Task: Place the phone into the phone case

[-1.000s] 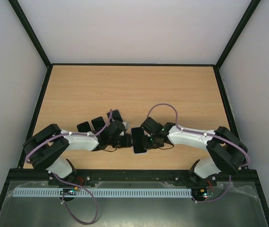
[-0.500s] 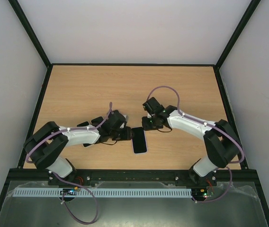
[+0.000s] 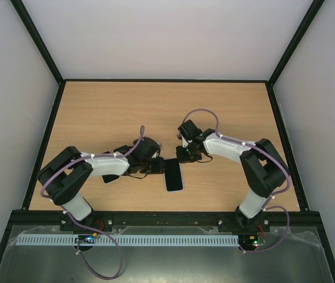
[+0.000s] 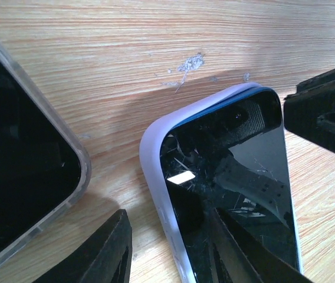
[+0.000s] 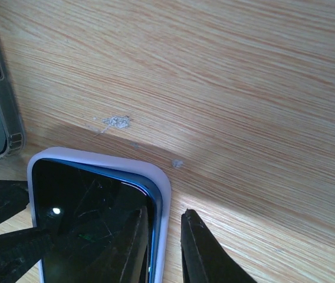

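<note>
Progress: we judge the task nearly done. The phone [image 4: 238, 177], its black screen cracked, lies face up inside the lilac phone case [image 4: 154, 171] on the wooden table [image 3: 97, 112], between the two arms.
Left to do: a blue edge of the phone shows along the rim at the far corner, so we think that corner may need pressing home.
Clear case [image 4: 76, 156]: just beside the lilac one and apart from it (something dark fills it, perhaps another phone).
Left gripper [image 4: 167, 236]: partly open, one finger on the table side and one over the screen, holding nothing that we can see.
Right gripper [image 5: 161, 227]: fingers close together astride the case's corner rim; we cannot tell whether they pinch it.
</note>
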